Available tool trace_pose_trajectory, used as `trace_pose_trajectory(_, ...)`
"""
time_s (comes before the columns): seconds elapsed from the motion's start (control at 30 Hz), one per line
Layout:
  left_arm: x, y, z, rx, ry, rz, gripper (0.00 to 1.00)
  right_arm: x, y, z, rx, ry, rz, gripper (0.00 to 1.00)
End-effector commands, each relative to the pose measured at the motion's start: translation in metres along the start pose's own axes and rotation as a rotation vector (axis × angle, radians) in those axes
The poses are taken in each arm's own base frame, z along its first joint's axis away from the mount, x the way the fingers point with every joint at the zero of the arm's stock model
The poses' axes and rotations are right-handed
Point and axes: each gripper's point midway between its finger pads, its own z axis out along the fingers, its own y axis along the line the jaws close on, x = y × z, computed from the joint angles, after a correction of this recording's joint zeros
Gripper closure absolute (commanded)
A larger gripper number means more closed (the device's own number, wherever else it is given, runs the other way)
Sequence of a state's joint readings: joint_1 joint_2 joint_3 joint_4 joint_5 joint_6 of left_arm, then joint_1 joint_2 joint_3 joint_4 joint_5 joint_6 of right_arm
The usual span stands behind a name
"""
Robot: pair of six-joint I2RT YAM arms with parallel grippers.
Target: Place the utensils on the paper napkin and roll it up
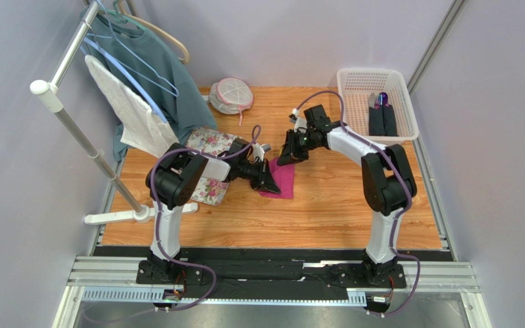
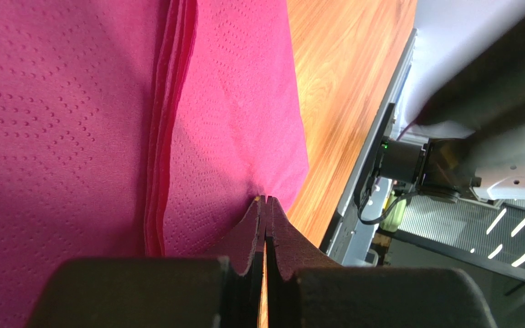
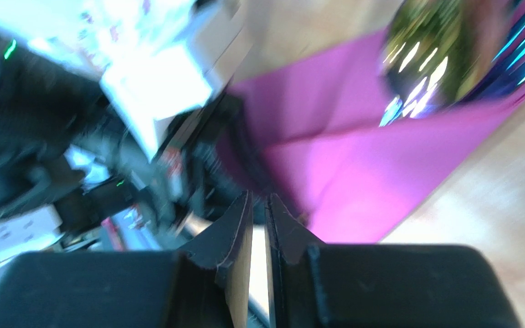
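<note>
Wooden table [image 1: 340,205], floral cloth [image 1: 210,147] near paper napkin [image 1: 282,179], possibly spoon [image 3: 419,55] atop

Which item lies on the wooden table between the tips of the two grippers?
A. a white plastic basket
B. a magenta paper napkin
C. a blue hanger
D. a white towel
B: the paper napkin lies on the table between the left gripper and the right gripper, and its magenta sheet shows in both wrist views.

Wooden table [image 1: 340,212] has the pink paper napkin [image 1: 282,179] around the middle, floral cloth [image 1: 212,184] beside it, white basket [image 1: 354,78] back right, mesh pouch [image 1: 231,94] at the back.
</note>
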State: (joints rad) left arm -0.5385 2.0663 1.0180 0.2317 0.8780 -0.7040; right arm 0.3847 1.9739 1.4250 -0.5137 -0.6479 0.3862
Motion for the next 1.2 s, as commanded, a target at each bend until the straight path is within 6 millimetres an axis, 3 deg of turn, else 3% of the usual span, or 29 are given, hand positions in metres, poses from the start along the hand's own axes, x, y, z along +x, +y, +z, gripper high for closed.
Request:
trace_pose_trajectory(0.0, 0.012, 0.039, 0.004, -0.113, -0.005, -0.034, 0.99, 0.022, 0.023, -0.016, -0.127, 0.003, 0.051, 0.85)
trace_pose_trajectory(0.23, 0.011, 0.040, 0.004, -0.109, -0.009, -0.038, 0.99, 0.057, -0.003, -0.004, -0.103, 0.066, 0.134, 0.86)
trace_pose_trajectory(0.43, 0.012, 0.041, 0.005, -0.106, -0.008, -0.043, 0.99, 0.066, -0.019, 0.007, -0.139, 0.095, 0.225, 0.90)
trace_pose_trajectory(0.57, 0.011, 0.040, 0.005, -0.101, -0.011, -0.043, 0.99, 0.058, -0.033, 0.010, -0.200, 0.077, 0.312, 0.91)
trace_pose_trajectory(0.83, 0.011, 0.042, 0.006, -0.101, -0.011, -0.048, 0.99, 0.062, -0.038, 0.014, -0.297, 0.101, 0.378, 0.92)
trace_pose_trajectory(1.03, 0.012, 0.042, 0.006, -0.103, -0.009, -0.049, 0.99, 0.059, -0.022, 0.004, -0.362, 0.084, 0.354, 0.93)
trace_pose_trajectory(1.17, 0.012, 0.043, 0.006, -0.103, -0.009, -0.053, 1.00, 0.057, -0.028, 0.008, -0.339, 0.067, 0.354, 0.92)
